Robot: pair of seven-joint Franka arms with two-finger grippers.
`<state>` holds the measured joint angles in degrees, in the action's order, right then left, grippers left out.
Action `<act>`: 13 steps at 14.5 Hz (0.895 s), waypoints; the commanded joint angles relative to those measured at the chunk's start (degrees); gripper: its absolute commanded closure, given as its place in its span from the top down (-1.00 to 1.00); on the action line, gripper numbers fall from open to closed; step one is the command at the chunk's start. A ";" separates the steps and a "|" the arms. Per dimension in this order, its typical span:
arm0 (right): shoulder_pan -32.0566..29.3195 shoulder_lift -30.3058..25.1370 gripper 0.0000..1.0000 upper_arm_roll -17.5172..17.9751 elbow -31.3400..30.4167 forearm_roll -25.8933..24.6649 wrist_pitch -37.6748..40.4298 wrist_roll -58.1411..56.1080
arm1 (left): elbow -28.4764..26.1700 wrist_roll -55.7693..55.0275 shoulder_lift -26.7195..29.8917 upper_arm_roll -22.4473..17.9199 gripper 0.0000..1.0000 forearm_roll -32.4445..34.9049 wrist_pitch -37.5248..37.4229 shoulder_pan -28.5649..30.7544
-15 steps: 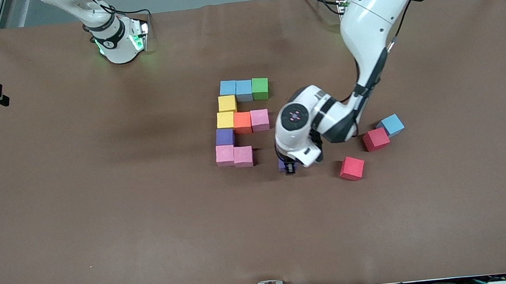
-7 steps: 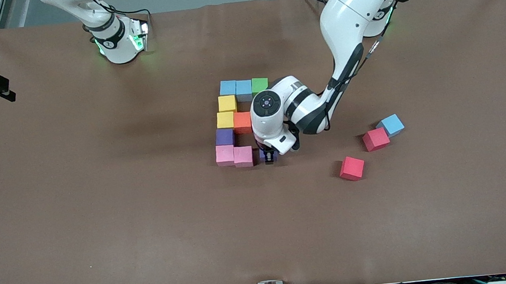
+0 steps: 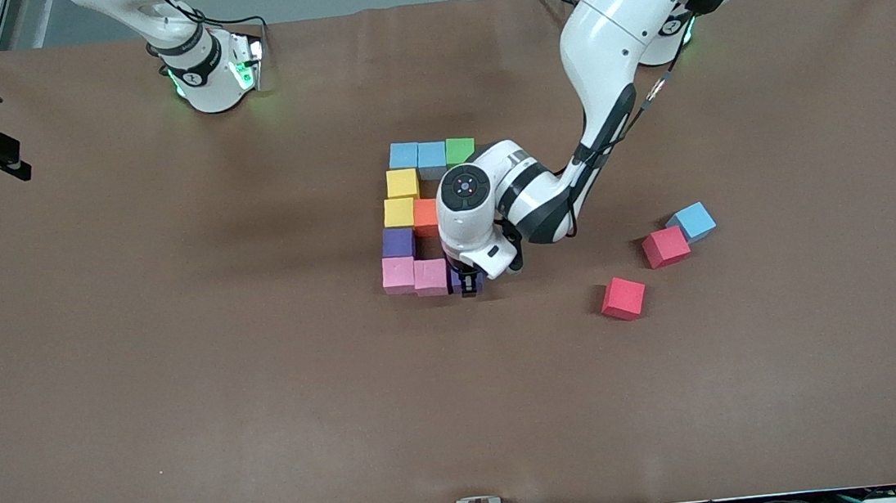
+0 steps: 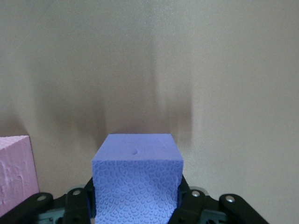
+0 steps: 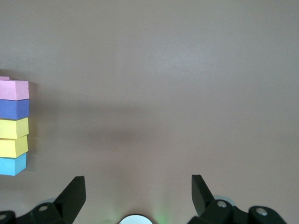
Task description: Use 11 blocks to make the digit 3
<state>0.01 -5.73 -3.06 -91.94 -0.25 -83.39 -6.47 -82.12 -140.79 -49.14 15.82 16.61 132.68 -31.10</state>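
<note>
At the centre of the table [image 3: 182, 392], the left gripper [image 3: 468, 286] is clamped on a purple block [image 4: 136, 184] and holds it just beside the two pink blocks [image 3: 415, 276] of the figure's row nearest the front camera, at the end of that row toward the left arm's end of the table; contact with the table or with the adjacent pink block cannot be determined. The figure's other visible parts are two light blue blocks [image 3: 417, 155] and a green block [image 3: 460, 150] in the farthest row, two yellow blocks [image 3: 401, 197] and a second purple block [image 3: 398, 242] along the side toward the right arm's end, and an orange block [image 3: 425, 217] partly covered by the left arm. Two red cubes [image 3: 644, 272] and a separate light blue cube [image 3: 693, 220] lie well apart, toward the left arm's end. The right gripper [image 5: 135, 196] waits with fingers apart above bare table at the right arm's end.
</note>
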 commanded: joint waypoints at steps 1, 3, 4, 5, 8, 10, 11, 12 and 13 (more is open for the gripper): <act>0.25 -1.92 1.00 -0.19 -1.75 0.25 -1.25 -0.30 | 2.05 -0.89 -1.48 -0.62 -0.52 0.27 -0.05 -0.98; 0.34 -1.92 1.00 0.07 -1.31 0.34 -0.90 -0.03 | 2.58 -0.89 -1.74 -0.62 -0.52 0.35 -0.05 -0.98; 0.25 -1.92 1.00 -0.10 -0.61 0.69 -0.46 -0.03 | 3.10 -0.89 -1.92 -0.62 -0.51 0.36 0.04 -0.98; 0.25 -1.92 1.00 -0.02 0.44 0.69 0.24 0.05 | 3.28 -0.89 -2.18 -0.62 -0.51 0.36 0.12 -0.98; 0.25 -2.00 1.00 0.16 1.15 0.69 1.65 0.49 | 3.29 -0.80 -2.19 -0.70 -0.46 0.44 0.39 -0.98; 0.25 -1.92 1.00 0.07 1.06 0.78 1.48 0.41 | 3.29 -0.62 -2.19 -0.70 -0.40 0.44 0.39 -0.98; 0.34 -2.00 1.00 0.16 0.98 0.78 1.91 0.41 | 3.29 -0.54 -2.19 -0.70 -0.40 0.44 0.39 -0.98; 0.43 -2.00 1.00 0.25 1.06 0.78 2.35 0.41 | 3.29 -0.53 -2.19 -0.70 -0.37 0.53 0.39 -0.98; 0.34 -2.00 1.00 0.16 0.98 0.78 2.44 0.58 | 3.29 -0.53 -2.19 -0.70 -0.34 0.53 0.39 -0.98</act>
<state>0.02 -6.81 -2.78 -90.38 -0.18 -81.60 -6.44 -80.84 -140.80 -49.87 15.75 16.61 132.75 -31.29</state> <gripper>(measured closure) 0.000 0.396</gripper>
